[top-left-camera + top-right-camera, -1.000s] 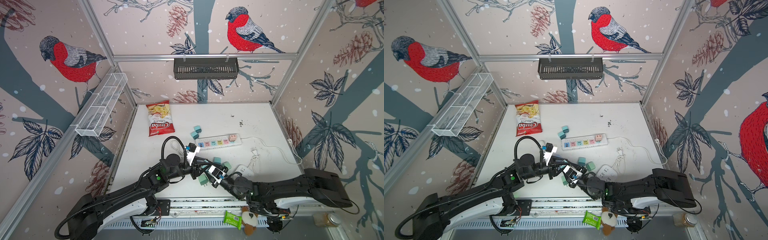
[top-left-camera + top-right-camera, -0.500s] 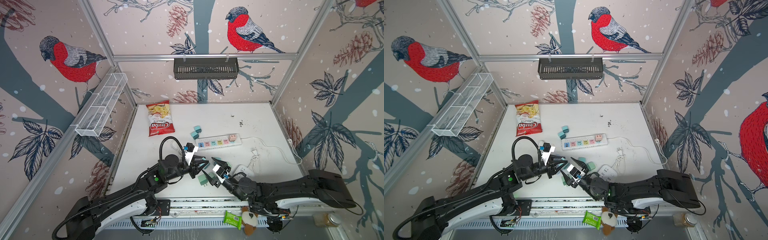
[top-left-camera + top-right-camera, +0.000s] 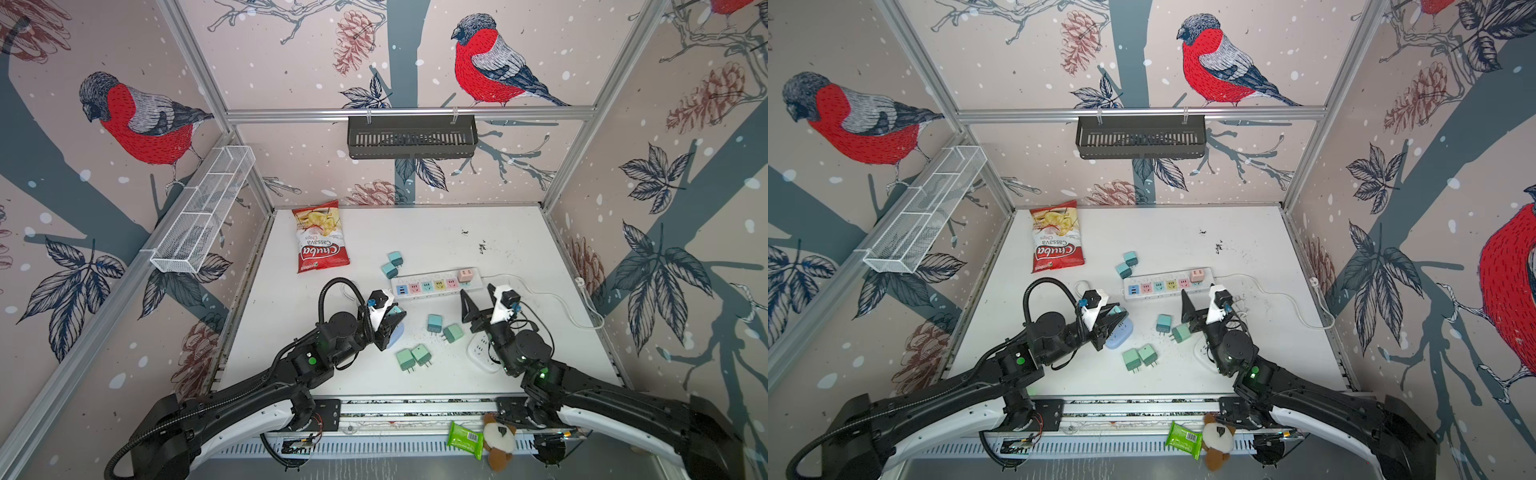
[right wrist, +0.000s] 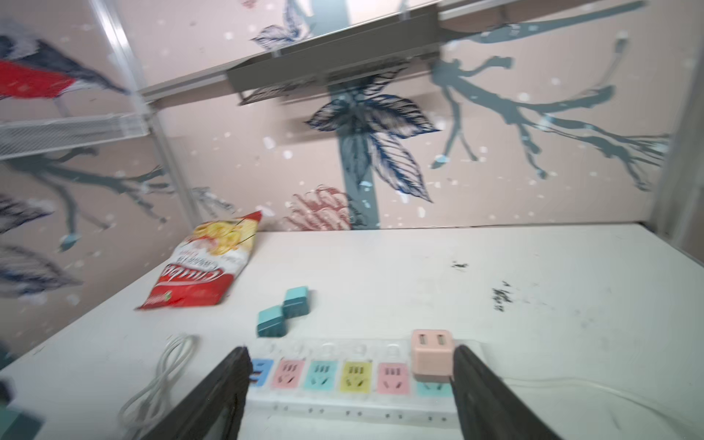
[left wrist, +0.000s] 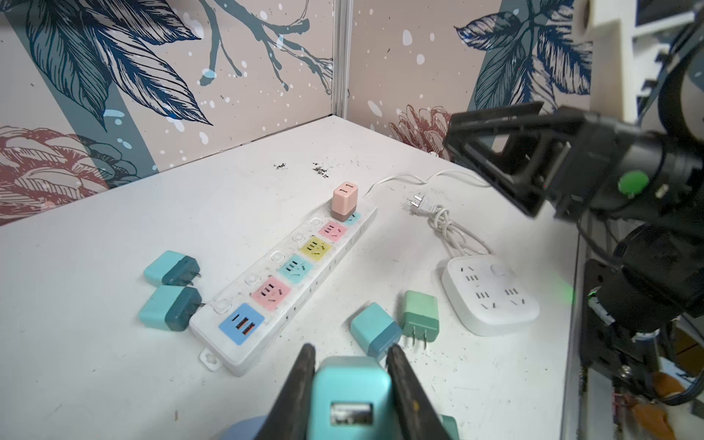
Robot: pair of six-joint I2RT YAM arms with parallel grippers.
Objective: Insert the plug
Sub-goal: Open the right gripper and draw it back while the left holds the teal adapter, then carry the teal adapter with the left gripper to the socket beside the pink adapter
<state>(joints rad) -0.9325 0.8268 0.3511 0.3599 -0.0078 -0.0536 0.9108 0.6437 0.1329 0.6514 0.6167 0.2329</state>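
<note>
Left arm (image 3: pixel 324 345) reaches in low from the lower left, wrist turned toward frame centre. Left jaws are clamped tight on a teal plug (image 5: pixel 350 384), over the bench (image 3: pixel 415 232), just below-left of the power strip (image 3: pixel 436 284). Right arm (image 3: pixel 519 349) comes from the lower right. Right jaws are spread wide, gripping nothing, tips aimed at the strip's right end near a pink plug (image 3: pixel 466 275) seated there. Black basket (image 3: pixel 411 137) hangs on the back wall, wire basket (image 3: pixel 203 212) on the left wall.
</note>
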